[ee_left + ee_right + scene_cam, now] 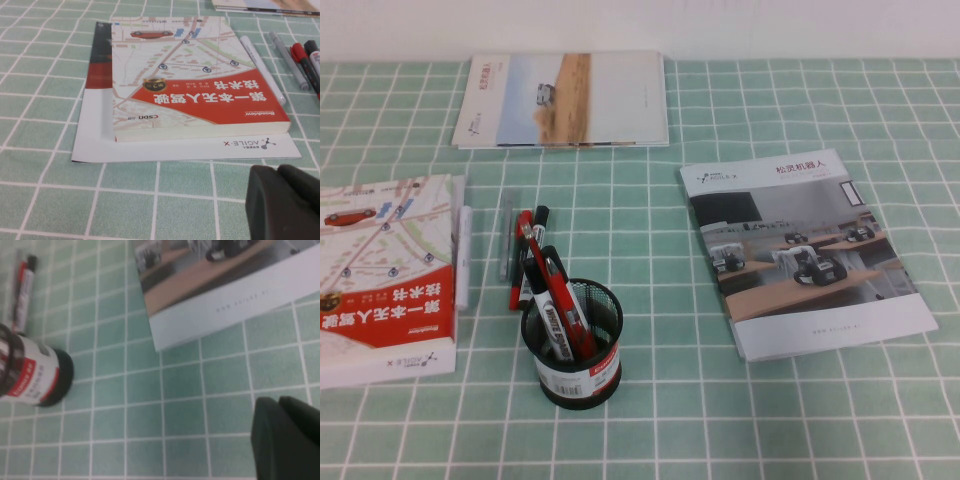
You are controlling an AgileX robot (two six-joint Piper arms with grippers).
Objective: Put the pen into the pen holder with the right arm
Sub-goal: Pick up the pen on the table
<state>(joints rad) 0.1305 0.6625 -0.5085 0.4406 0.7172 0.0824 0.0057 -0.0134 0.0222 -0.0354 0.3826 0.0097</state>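
The pen holder [577, 372], a black mesh cup with a white red-edged band, stands front centre on the checked cloth. It also shows in the right wrist view [37, 374]. A black marker pen with a white label [551, 318] stands in it beside a red pen [563, 292]. A second black marker [539, 222] lies on the cloth just behind the holder. Neither arm shows in the high view. My right gripper [278, 404] is shut and empty, over bare cloth, well away from the holder. My left gripper [278, 172] is shut and empty near the book.
A red pen [519, 255], a thin clear-grey pen [505, 240] and a white pen [464, 255] lie behind the holder. A red-and-white book [385, 270] lies on the left, a brochure [805, 250] on the right, and another brochure [565, 100] at the back.
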